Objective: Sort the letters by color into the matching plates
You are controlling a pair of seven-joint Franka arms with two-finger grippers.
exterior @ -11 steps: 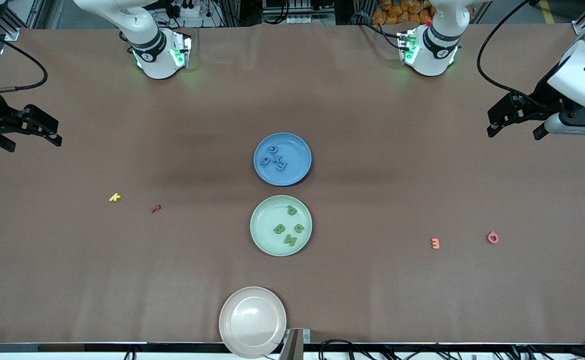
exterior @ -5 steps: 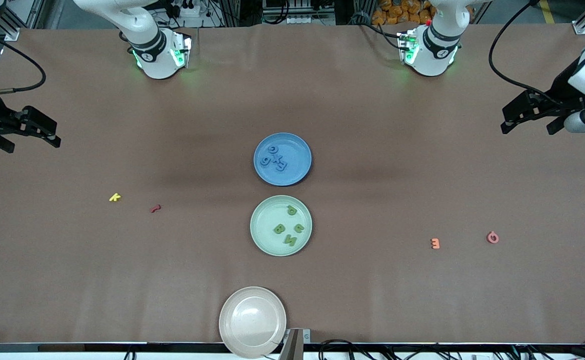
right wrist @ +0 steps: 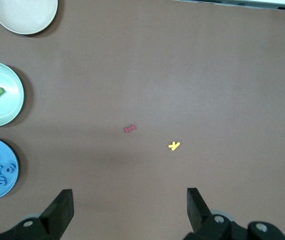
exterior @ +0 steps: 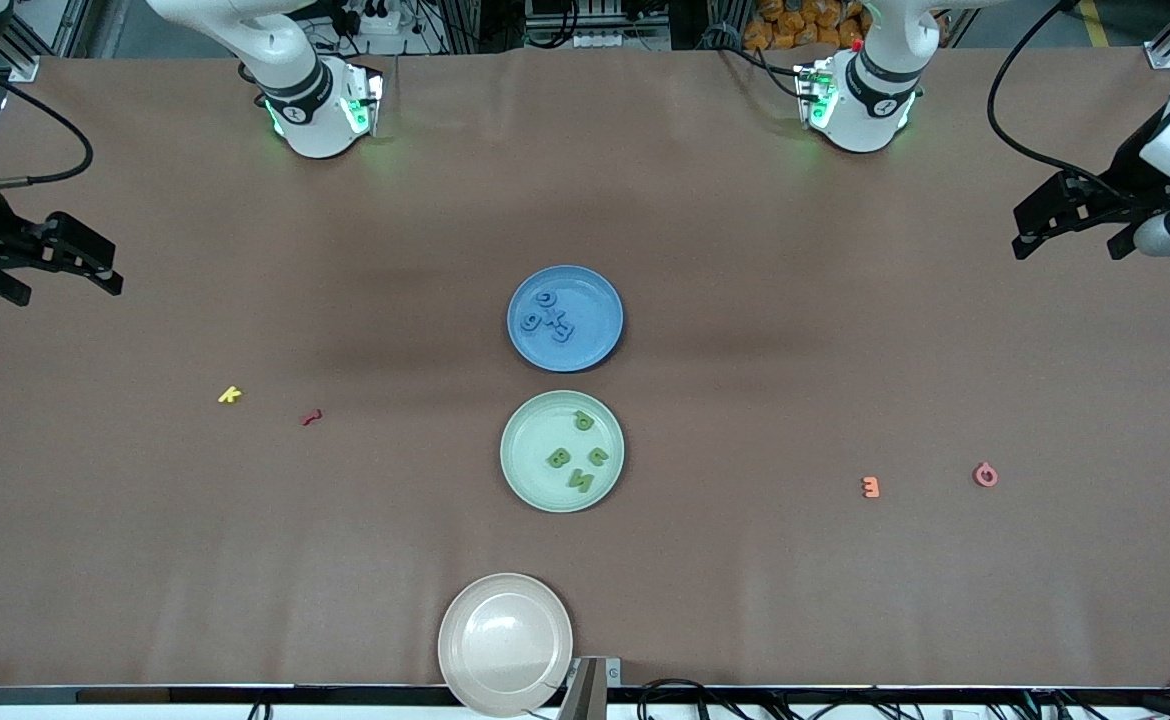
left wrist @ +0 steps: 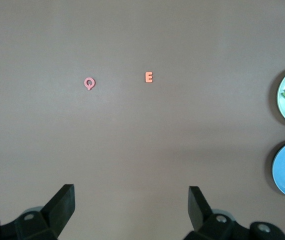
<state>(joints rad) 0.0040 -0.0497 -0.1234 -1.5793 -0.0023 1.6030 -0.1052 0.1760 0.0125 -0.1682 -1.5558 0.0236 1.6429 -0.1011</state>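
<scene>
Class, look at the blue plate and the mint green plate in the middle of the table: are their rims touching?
Apart. The front view shows a thin strip of brown table between the blue plate and the mint green plate.

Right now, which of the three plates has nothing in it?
The beige plate, nearest the front camera. The blue plate holds blue letters and the green plate holds green ones.

Tabletop [exterior: 745, 600]: brown, matte
Middle: blue plate [exterior: 595, 345]; green plate [exterior: 530, 470] nearer the camera; cream plate [exterior: 505, 640] nearest
Right arm's end: yellow piece [exterior: 230, 395], red piece [exterior: 311, 417]
Left arm's end: orange piece [exterior: 870, 487], pink piece [exterior: 985, 475]
</scene>
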